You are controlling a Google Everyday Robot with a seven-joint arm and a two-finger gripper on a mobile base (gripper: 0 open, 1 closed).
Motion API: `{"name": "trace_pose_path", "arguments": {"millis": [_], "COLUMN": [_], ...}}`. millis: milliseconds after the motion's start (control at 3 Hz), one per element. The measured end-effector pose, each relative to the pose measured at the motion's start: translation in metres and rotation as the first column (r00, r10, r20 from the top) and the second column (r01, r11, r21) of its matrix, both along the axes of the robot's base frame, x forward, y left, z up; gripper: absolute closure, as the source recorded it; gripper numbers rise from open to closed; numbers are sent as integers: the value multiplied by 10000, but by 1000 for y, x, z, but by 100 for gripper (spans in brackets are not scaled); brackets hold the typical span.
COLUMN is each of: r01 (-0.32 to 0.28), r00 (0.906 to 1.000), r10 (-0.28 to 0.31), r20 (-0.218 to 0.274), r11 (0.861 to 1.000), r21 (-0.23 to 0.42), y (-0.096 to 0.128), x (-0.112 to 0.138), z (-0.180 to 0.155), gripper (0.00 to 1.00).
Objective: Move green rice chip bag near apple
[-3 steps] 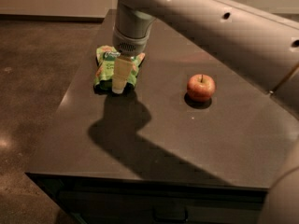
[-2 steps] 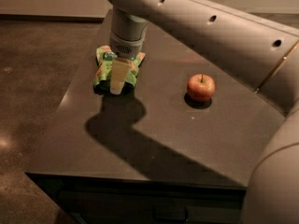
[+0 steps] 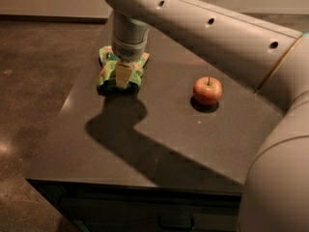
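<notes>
On the far left of the table [image 3: 169, 149] lies the green rice chip bag [image 3: 105, 74], and the pincer [image 3: 122, 83] points down at a slant onto its middle; whether it grips the bag I cannot tell. Well to the right, apart from both, the apple [image 3: 207, 90] sits upright.
</notes>
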State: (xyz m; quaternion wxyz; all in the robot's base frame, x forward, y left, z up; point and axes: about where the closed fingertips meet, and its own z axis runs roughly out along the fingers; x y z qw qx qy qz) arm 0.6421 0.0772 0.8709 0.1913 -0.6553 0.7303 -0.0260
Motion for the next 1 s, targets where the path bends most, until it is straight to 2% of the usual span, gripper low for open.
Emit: {"name": "trace_pose_path", "arguments": {"millis": [667, 1000], "r01": [329, 773], "r00": [9994, 9968], "r10": [-329, -777], "r20": [70, 187], "r11": [9994, 9968], "r21": [99, 193], "y": [-16, -36], "x": [6, 15], "z": [4, 12], "gripper": [87, 100]}}
